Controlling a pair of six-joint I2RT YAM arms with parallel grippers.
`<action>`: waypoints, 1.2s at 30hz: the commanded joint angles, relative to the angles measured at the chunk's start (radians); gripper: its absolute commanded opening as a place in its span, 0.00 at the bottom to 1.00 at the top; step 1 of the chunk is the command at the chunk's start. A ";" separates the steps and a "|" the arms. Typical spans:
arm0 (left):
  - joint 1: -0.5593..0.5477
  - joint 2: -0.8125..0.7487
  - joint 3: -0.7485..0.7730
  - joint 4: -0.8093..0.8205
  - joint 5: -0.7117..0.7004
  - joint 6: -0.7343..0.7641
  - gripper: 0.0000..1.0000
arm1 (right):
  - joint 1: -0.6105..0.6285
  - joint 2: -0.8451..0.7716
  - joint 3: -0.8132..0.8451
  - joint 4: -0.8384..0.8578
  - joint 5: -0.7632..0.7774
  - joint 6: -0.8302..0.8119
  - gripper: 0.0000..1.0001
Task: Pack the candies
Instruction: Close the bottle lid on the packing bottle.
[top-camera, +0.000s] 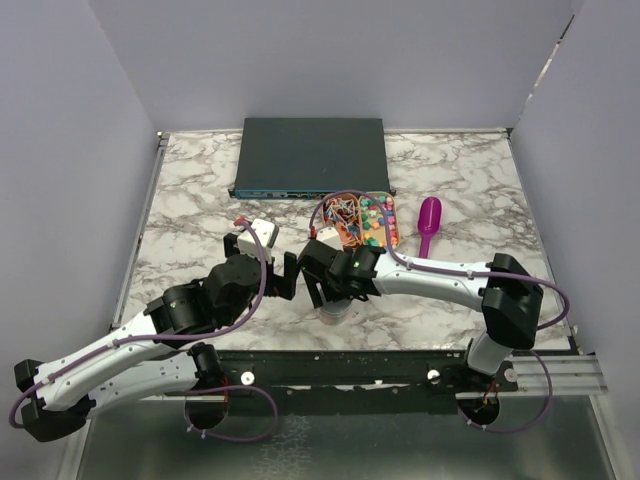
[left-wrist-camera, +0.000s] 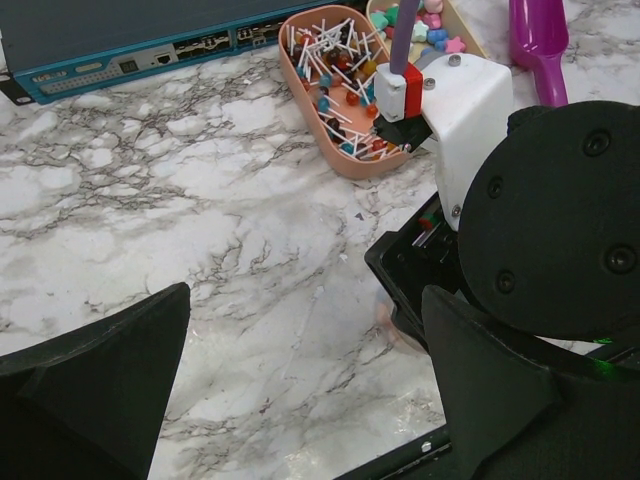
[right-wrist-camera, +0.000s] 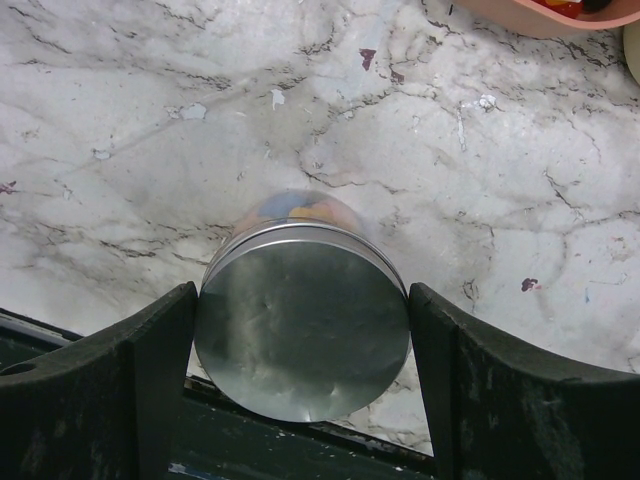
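A clear jar with a silver metal lid (right-wrist-camera: 302, 330) stands at the table's near edge, with coloured candies (right-wrist-camera: 300, 207) showing through its wall. My right gripper (right-wrist-camera: 302, 350) is shut on the jar, one finger pressed against each side of the lid. From above, the jar (top-camera: 335, 313) shows under the right gripper (top-camera: 338, 296). More candies (top-camera: 378, 222) lie in a cream tray right of a pink one. The purple scoop (top-camera: 428, 222) lies right of the trays. My left gripper (left-wrist-camera: 305, 380) is open and empty, high over bare marble just left of the right wrist (left-wrist-camera: 560, 230).
A flat dark box (top-camera: 312, 157) with a blue front lies at the back. The pink tray holds lollipops (left-wrist-camera: 335, 70). The scoop (left-wrist-camera: 540, 40) shows at the top right of the left wrist view. Grey walls close in the table on three sides.
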 joint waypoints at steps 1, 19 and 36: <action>0.006 -0.006 -0.001 0.039 -0.011 -0.011 0.99 | 0.037 0.046 -0.003 -0.011 0.007 0.016 0.70; 0.007 -0.004 -0.001 0.039 -0.010 -0.012 0.99 | 0.056 0.058 0.008 -0.027 0.010 0.021 0.73; 0.008 -0.015 -0.005 0.037 -0.019 -0.019 0.99 | 0.062 -0.066 -0.030 0.015 0.065 0.055 1.00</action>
